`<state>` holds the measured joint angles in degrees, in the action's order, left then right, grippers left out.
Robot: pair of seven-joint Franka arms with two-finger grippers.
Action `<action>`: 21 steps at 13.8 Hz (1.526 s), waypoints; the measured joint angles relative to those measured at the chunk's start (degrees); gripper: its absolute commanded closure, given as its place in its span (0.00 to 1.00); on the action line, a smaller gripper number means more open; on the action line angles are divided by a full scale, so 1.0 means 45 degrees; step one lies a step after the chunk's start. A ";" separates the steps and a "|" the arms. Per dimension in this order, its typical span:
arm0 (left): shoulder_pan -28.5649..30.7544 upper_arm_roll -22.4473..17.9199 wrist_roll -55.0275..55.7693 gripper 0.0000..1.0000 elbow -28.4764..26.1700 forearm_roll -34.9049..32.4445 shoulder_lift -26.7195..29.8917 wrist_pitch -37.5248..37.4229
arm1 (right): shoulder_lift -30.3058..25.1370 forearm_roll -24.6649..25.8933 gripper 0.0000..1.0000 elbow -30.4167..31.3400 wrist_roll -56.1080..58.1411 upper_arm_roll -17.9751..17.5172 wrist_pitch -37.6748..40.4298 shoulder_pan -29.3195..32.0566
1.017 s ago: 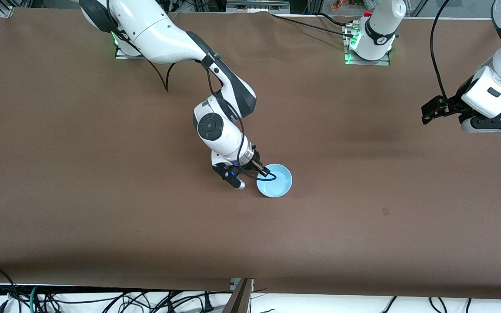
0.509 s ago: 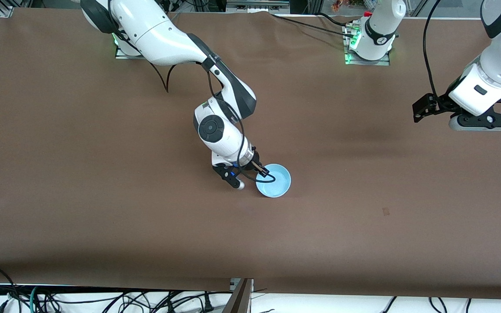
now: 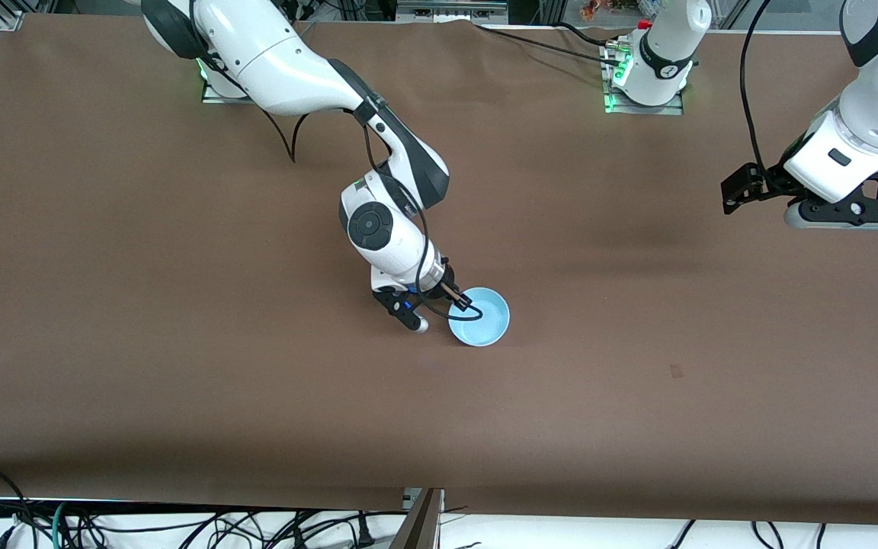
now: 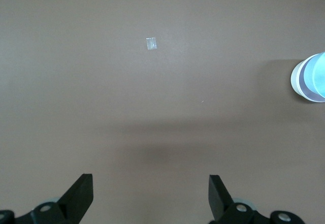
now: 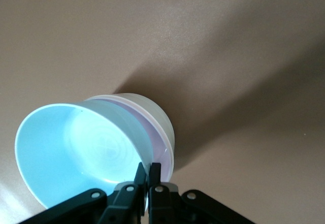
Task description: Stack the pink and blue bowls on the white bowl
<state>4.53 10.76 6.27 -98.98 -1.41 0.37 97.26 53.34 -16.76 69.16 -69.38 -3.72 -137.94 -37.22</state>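
The light blue bowl (image 3: 482, 319) sits tilted in the pale pink bowl (image 5: 158, 144), which is nested in the white bowl (image 5: 152, 109), at the table's middle. My right gripper (image 3: 457, 304) is shut on the blue bowl's rim, one finger inside and one outside; it shows the same in the right wrist view (image 5: 148, 172). In the front view only the blue bowl shows. My left gripper (image 3: 843, 216) is open and empty, up over bare table toward the left arm's end; it also shows in the left wrist view (image 4: 150, 193). The stack (image 4: 311, 76) shows far off there.
The brown table (image 3: 180, 343) holds nothing else but a small mark (image 3: 676, 371) nearer the front camera than the left gripper. Arm bases stand along the edge farthest from the front camera. Cables hang below the near edge.
My left arm has barely moved and is now still. The right gripper and the blue bowl have shifted only very slightly.
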 measured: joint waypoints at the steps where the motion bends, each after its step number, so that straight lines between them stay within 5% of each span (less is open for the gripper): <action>1: 0.0000 0.0000 0.0000 0.00 0.0001 0.0000 0.0000 -0.0002 | 0.0002 -0.0001 0.57 0.0000 0.0000 0.0000 0.0000 0.0001; 2: 0.0000 0.0000 0.0000 0.00 0.0003 0.0000 0.0000 -0.0003 | 0.0003 -0.0001 0.30 0.0000 -0.0001 0.0001 0.0000 0.0004; 4: 0.0000 0.0000 0.0000 0.00 0.0004 0.0000 0.0000 -0.0005 | 0.0003 -0.0002 0.06 -0.0002 -0.0001 0.0001 -0.0001 0.0015; 10: 0.0002 -0.0006 0.0000 0.00 0.0006 0.0000 0.0000 -0.0012 | -0.0132 -0.0199 0.02 -0.0438 -0.0027 0.0051 0.0000 0.0116; 14: 0.0006 -0.0016 0.0000 0.00 0.0013 0.0000 0.0004 -0.0023 | -0.1703 -0.0202 0.01 -0.0729 -0.0051 0.0793 0.0469 0.0465; 17: 0.0006 -0.0014 0.0000 0.00 0.0015 0.0000 0.0005 -0.0028 | -0.3767 -0.0202 0.01 -0.0635 0.0685 0.1894 0.3898 0.0744; 21: 0.0004 -0.0004 0.0000 0.00 0.0020 0.0000 0.0005 -0.0030 | -0.6468 -0.0520 0.01 -0.0338 0.4790 0.3533 0.8926 0.1541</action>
<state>4.55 10.74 6.27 -98.89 -1.41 0.40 97.13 24.23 -19.10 67.64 -47.83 12.18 -97.77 -30.28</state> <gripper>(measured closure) 0.000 0.009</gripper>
